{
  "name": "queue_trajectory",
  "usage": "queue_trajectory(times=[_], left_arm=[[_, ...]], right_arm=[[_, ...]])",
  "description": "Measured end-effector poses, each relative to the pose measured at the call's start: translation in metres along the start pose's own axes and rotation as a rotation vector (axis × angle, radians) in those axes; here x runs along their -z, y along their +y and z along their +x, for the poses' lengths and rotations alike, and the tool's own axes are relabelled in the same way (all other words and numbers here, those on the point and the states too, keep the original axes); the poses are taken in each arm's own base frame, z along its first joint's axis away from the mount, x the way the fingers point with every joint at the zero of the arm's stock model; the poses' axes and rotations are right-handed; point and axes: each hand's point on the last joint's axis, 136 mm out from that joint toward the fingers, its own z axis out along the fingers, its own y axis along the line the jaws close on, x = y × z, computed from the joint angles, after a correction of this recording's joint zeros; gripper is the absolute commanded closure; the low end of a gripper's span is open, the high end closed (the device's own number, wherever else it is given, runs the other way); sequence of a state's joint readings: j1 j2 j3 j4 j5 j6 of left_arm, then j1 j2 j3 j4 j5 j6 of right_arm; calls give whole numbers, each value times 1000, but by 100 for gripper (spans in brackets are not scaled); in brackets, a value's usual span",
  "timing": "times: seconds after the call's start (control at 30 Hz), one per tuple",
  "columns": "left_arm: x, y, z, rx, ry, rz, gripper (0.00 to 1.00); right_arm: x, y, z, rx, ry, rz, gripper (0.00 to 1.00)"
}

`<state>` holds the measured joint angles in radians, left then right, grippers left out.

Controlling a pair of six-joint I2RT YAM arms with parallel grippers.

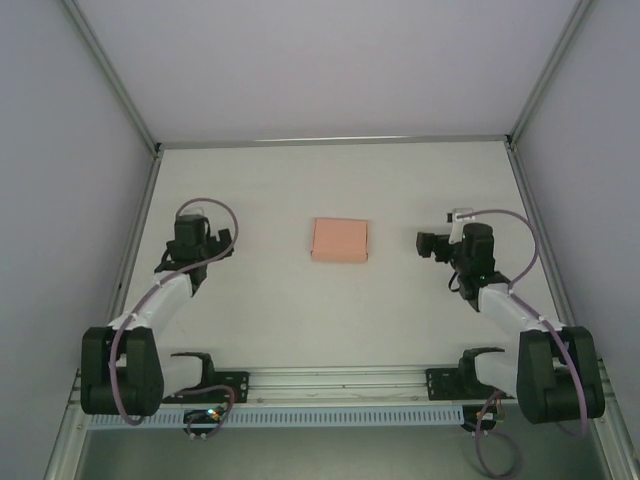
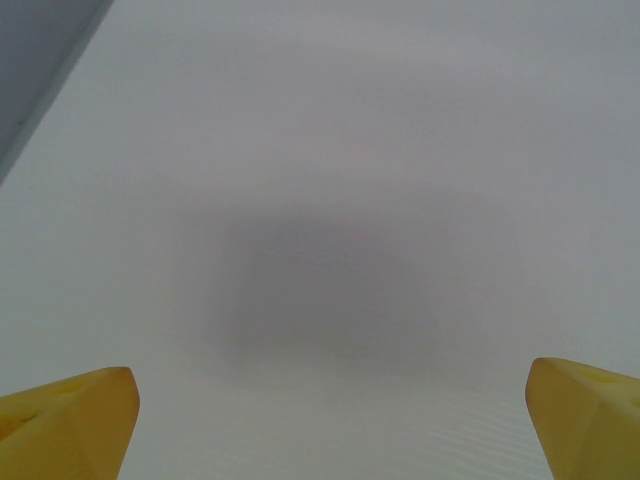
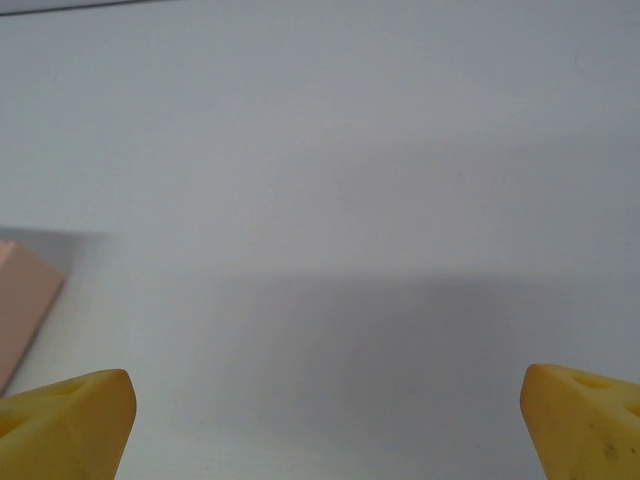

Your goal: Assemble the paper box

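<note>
At the near edge of the table [image 1: 300, 180] both arms were bolted to the rail, one at each side. The left gripper [image 2: 330, 420] hung over bare table surface with its yellow fingertips [image 2: 70, 420] spread fully apart and nothing between them. The right gripper [image 3: 325, 420] was likewise fully open and empty, and in the top view it [image 1: 432, 243] pointed toward the centre of the table. The paper box [image 1: 340, 240] lay flat on the table between the two grippers, apart from both and nearer the right one. Its corner showed at the left edge of the right wrist view [image 3: 22, 300]. It appeared as a salmon-pink rectangle of thin card with a darker strip along its right edge. At this resolution it could not be determined whether that strip was a folded flap or a low side wall. The card was judged light and easily displaced, so a push from one side would probably slide it rather than fold it. It was also judged flexible and prone to creasing or crushing under a hard pinch. The recommended hold was a light grip on a raised edge or flap, with the other gripper bracing the opposite side. Beyond the card, the table ran on to the far wall.
</note>
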<state>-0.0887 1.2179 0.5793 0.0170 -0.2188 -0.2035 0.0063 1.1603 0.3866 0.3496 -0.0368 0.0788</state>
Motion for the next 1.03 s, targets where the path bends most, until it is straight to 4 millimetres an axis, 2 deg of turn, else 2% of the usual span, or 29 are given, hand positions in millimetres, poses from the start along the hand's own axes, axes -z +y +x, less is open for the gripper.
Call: queue_trajectory(times=[0.1,0.2,0.3,0.37,0.43,0.53,0.7,0.8,0.87,1.03], left_arm=[[-5,9,-6,-5,-97,-16,0],[-12,10,4,-24,-185,-7,0],[-21,16,23,-41,-195,-27,0],[-25,24,17,-27,-232,-55,0],[-29,33,2,10,-320,-63,0],[-33,46,5,34,-332,-72,0],[-44,26,-1,-8,-344,-9,0],[-46,17,-12,-30,-358,8,0],[-45,16,-21,-32,-378,10,0],[-45,16,-21,-36,-378,9,0]], right_arm=[[-3,-4,-8,15,-54,16,0],[-16,-7,-18,20,-141,29,0],[-42,-11,3,21,-113,32,0],[-53,-13,20,19,-45,35,0],[-54,-12,15,21,-65,32,0],[-54,-12,2,22,-105,31,0],[-53,-11,-5,23,-131,29,0],[-53,-11,-5,23,-134,29,0],[-53,-11,-5,23,-134,29,0],[-53,-11,-5,24,-133,31,0]])
